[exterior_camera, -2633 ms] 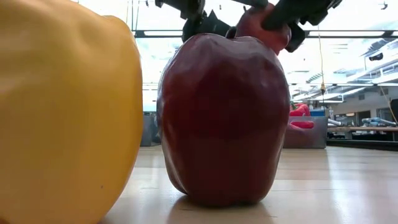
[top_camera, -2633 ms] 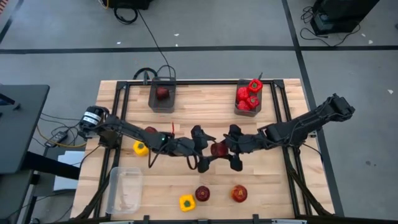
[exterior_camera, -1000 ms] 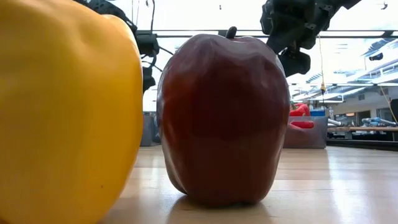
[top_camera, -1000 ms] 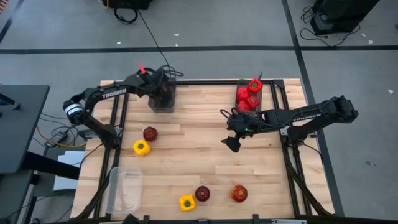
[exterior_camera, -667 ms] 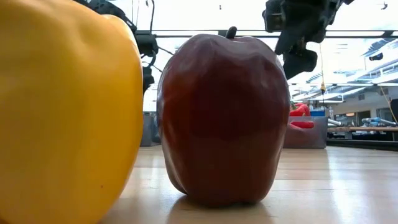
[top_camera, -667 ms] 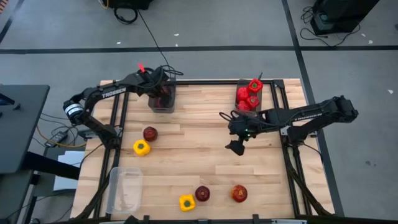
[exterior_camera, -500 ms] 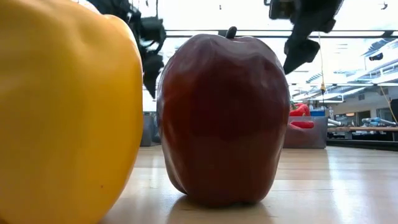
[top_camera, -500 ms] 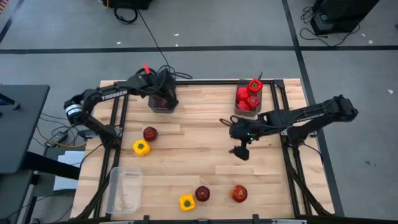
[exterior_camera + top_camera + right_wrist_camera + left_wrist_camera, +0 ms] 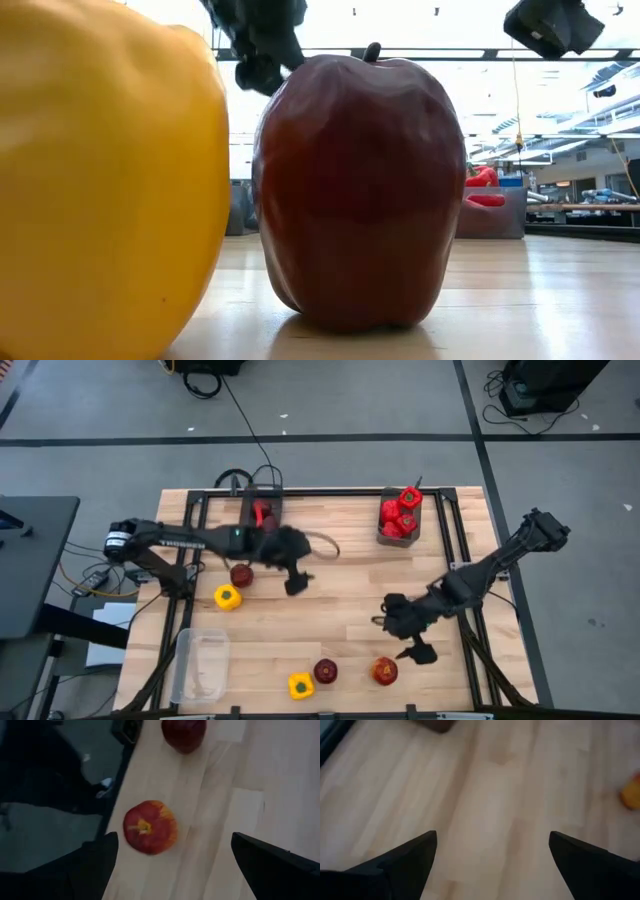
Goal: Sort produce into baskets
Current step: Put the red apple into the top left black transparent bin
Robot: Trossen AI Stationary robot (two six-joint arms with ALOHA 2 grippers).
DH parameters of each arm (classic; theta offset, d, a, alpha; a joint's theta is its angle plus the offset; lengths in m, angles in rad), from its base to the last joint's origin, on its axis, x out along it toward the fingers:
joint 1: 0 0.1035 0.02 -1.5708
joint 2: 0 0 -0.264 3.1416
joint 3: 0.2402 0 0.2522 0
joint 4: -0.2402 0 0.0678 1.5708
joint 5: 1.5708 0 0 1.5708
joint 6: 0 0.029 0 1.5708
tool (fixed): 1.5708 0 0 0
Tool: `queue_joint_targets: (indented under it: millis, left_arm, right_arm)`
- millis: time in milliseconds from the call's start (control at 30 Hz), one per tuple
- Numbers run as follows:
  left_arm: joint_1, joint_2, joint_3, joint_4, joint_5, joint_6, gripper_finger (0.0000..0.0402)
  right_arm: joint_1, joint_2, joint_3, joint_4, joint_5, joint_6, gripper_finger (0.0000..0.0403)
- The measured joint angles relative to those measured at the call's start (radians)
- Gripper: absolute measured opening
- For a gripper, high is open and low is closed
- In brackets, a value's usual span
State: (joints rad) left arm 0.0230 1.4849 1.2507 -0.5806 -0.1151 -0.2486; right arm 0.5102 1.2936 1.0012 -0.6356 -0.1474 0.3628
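Observation:
My left gripper [image 9: 296, 582] hangs open over bare wood near the table's middle, right of a dark maroon fruit [image 9: 241, 575] and a yellow pepper [image 9: 227, 597]. My right gripper [image 9: 415, 648] is open above the near right part of the table, close to a red-and-yellow fruit [image 9: 150, 826] that rests on the wood. A maroon fruit [image 9: 326, 671] and a second yellow pepper [image 9: 300, 685] lie near the front edge. The far left dark bin [image 9: 262, 515] holds dark red fruit. The far right bin [image 9: 400, 517] holds red peppers.
A clear plastic tub [image 9: 200, 665] stands at the near left corner. A black frame [image 9: 320, 491] runs along the table's far edge and down its sides. In the low view the yellow pepper [image 9: 100, 180] and the maroon fruit [image 9: 355, 190] fill the foreground.
My left gripper has swung away from the far left bin toward the table's middle and nearer the front, turning as it went. My right gripper has swung from beside the far right bin toward the near edge, ending close to the red-and-yellow fruit. The dark red fruit that was held over the table's middle is now in the far left bin.

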Motion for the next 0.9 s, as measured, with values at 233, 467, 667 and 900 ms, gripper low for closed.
queue_joint_targets:
  millis: [233,467,667,900]
  left_arm:
    - [-0.231,0.000,0.000,0.011,-0.100,-0.093,0.0390]
    - [-0.398,0.001,-0.001,0.006,-0.173,-0.228,0.0390]
    - [-0.474,0.001,-0.001,0.005,-0.252,-0.293,0.0390]
    - [-0.501,0.001,-0.002,0.005,-0.278,-0.333,0.0390]
  right_arm:
    - [0.127,0.128,0.000,0.085,0.093,0.007,0.0400]
    - [0.182,0.192,0.000,0.103,0.098,0.071,0.0400]
    - [0.197,0.268,0.000,0.125,0.110,0.097,0.0400]
    - [0.197,0.327,0.000,0.162,0.134,0.081,0.0400]
